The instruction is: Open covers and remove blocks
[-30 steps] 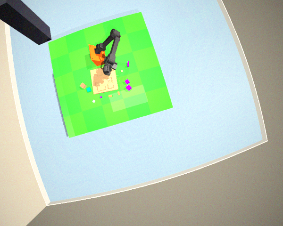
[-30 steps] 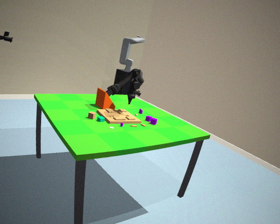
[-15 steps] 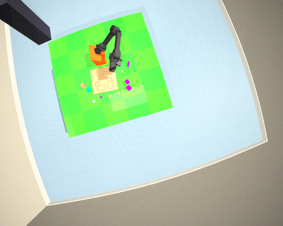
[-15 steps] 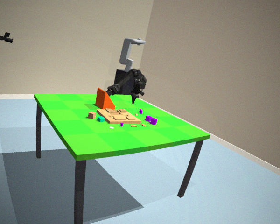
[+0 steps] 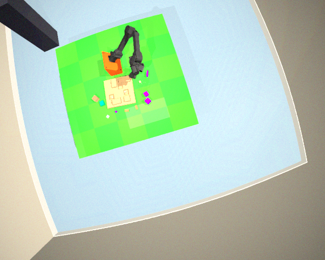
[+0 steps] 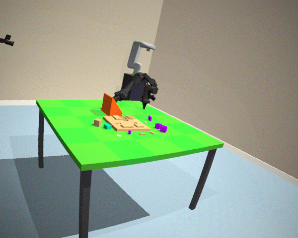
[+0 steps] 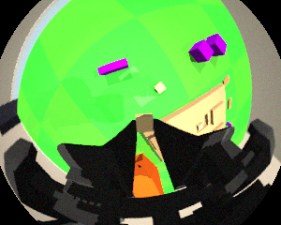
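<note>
The tan puzzle board (image 5: pixel 108 90) (image 6: pixel 132 129) (image 7: pixel 184 114) lies flat on the table. Flat tan covers and small wells show on it; which covers are fully open is too small to tell. My gripper (image 5: pixel 132 77) (image 6: pixel 144 108) (image 7: pixel 144 122) is shut on a small tan block (image 7: pixel 144 123), above the table by the board's back right corner. A small cream block (image 5: pixel 140 82) (image 6: pixel 145 121) (image 7: pixel 159 87) lies right of the board. Two thin tan pieces (image 5: pixel 126 110) (image 5: pixel 136 106) and a white piece (image 5: pixel 108 116) (image 6: pixel 118 135) lie in front of it.
An orange wedge (image 5: pixel 108 63) (image 6: pixel 109 106) stands behind the board. A tan cube (image 5: pixel 95 98) (image 6: pixel 98 122) and teal block (image 5: pixel 101 103) (image 6: pixel 107 126) lie left. Two purple cubes (image 5: pixel 146 93) (image 5: pixel 148 101) and a purple bar (image 5: pixel 147 73) (image 7: pixel 113 67) lie right; a tiny purple piece (image 5: pixel 116 111) lies in front.
</note>
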Robot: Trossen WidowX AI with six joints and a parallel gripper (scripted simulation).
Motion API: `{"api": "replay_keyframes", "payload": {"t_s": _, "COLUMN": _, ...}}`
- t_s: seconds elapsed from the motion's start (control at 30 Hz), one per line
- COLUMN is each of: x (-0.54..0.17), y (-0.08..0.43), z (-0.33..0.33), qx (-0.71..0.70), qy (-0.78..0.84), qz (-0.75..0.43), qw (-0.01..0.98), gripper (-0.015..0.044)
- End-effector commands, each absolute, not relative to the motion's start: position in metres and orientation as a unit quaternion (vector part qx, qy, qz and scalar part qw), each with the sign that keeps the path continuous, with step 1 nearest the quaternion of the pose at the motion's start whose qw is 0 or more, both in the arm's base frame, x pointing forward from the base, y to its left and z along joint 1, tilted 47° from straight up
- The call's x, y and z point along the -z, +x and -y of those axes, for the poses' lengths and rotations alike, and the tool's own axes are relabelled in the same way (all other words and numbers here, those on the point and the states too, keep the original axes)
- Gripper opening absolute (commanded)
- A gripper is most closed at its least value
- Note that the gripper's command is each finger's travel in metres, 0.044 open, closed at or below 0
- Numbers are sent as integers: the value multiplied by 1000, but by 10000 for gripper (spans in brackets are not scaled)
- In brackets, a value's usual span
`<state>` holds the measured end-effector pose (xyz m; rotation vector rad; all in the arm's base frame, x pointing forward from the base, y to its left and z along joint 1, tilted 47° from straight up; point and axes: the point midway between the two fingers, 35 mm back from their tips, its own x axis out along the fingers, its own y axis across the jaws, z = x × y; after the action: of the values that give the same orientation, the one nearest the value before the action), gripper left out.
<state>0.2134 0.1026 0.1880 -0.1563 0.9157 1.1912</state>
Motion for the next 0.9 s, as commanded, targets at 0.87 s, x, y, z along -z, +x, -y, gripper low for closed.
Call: {"api": "replay_keyframes", "payload": {"t_s": 0.87, "x": -158, "y": 220, "z": -133, "qx": -539, "qy": -76, "qz": -418, "qw": 727, "gripper": 80}}
